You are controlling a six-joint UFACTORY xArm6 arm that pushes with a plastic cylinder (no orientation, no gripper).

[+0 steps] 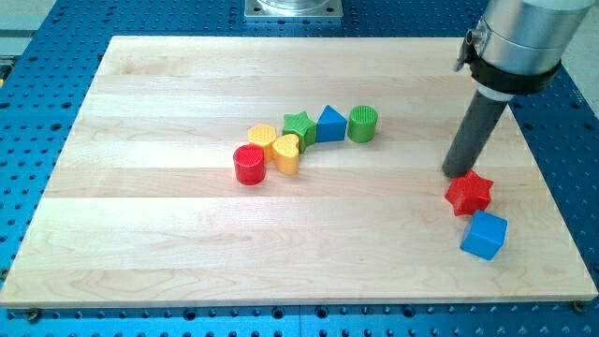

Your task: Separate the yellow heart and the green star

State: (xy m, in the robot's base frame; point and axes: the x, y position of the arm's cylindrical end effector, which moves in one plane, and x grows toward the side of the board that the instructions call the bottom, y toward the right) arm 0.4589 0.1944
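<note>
The yellow heart [286,153] lies near the board's middle, touching the green star [299,125] just up and right of it. My tip [457,173] is far off at the view's right, just above and left of a red star [469,193]. It touches neither the heart nor the green star.
A red cylinder [249,165] and a yellow block [263,138] sit left of the heart. A blue triangle [330,124] and a green cylinder [362,124] continue the row to the right. A blue cube [484,235] lies below the red star. The wooden board [140,234] rests on a blue perforated table.
</note>
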